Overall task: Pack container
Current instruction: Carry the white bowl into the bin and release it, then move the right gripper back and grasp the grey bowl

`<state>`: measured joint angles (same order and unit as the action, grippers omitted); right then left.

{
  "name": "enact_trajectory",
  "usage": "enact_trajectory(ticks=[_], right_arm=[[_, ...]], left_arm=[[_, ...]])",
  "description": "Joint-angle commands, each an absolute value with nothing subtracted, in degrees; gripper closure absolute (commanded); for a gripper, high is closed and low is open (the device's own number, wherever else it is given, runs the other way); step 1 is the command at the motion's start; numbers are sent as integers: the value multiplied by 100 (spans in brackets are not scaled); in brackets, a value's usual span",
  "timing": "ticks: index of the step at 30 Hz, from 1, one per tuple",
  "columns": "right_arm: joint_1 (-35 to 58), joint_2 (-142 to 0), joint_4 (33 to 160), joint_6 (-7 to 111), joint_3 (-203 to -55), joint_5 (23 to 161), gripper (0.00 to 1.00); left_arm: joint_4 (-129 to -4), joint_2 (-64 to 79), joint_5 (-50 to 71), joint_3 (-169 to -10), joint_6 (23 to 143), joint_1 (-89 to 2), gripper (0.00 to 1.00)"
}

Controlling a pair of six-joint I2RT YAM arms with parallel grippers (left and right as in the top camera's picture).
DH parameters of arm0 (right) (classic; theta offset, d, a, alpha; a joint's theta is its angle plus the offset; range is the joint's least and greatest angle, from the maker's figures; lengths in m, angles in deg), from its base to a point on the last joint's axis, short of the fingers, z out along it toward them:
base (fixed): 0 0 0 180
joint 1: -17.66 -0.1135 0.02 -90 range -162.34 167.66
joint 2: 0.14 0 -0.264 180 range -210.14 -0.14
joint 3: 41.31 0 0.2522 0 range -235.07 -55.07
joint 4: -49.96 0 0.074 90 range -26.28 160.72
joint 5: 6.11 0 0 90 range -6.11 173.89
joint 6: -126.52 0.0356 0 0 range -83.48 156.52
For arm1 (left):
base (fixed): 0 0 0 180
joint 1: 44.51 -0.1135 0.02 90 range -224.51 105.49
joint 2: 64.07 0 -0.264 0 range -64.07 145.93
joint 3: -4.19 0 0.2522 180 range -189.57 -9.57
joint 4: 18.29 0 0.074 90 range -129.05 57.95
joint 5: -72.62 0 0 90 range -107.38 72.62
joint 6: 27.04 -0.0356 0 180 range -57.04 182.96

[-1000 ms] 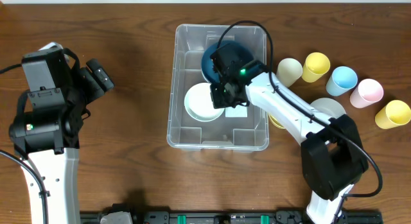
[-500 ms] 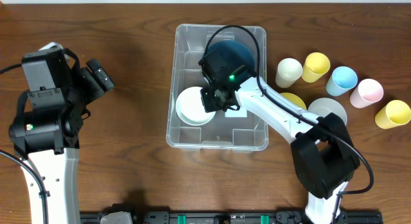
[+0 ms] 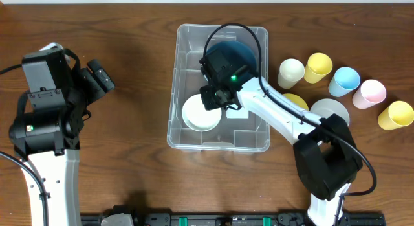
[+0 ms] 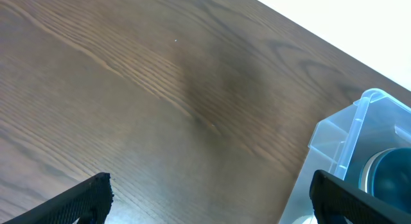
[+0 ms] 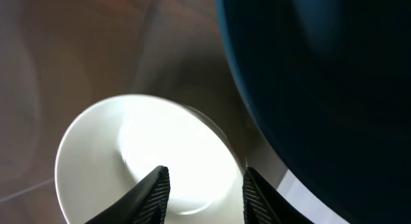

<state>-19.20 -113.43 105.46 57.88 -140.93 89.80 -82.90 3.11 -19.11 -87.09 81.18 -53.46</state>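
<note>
The clear plastic container (image 3: 220,147) stands mid-table and its corner shows in the left wrist view (image 4: 359,121). In it lie a dark blue bowl (image 3: 236,54) at the far end and a white bowl (image 3: 197,116) at the near left, beside the white label (image 3: 239,112). My right gripper (image 3: 213,100) reaches into the container, just over the white bowl's right edge. In the right wrist view its jaws (image 5: 205,192) are apart over the white bowl (image 5: 128,153), with the blue bowl (image 5: 321,76) to the right. My left gripper (image 3: 100,76) is open and empty (image 4: 212,198) over bare table, left of the container.
Right of the container stand several cups: cream (image 3: 291,72), yellow (image 3: 317,66), light blue (image 3: 343,81), pink (image 3: 370,93) and yellow (image 3: 396,114). A yellow bowl (image 3: 294,100) and a pale grey bowl (image 3: 333,109) lie partly under my right arm.
My right gripper moved the white bowl from the container's middle to its near left, and the bowl now sits lower on the base. The left arm has not moved.
</note>
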Motion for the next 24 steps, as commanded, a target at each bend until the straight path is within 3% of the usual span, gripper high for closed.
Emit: enact_trajectory(ticks=[1,6,13,18,24], right_arm=[[-1690,-10897,10769,5701,-14364,8984,61],[-910,-9870,11473,5768,-14410,8982,53],[1280,-8440,12410,6009,-14410,8820,41],[3247,-8113,13265,6009,-14395,8475,40],[4408,-8119,13372,6004,-13569,8554,30]], left_arm=[[-8301,291,-1957,-8807,8126,-5376,2],[-8301,291,-1957,-8807,8126,-5376,2],[-8301,291,-1957,-8807,8126,-5376,2],[-8301,291,-1957,-8807,8126,-5376,2],[-8301,291,-1957,-8807,8126,-5376,2]])
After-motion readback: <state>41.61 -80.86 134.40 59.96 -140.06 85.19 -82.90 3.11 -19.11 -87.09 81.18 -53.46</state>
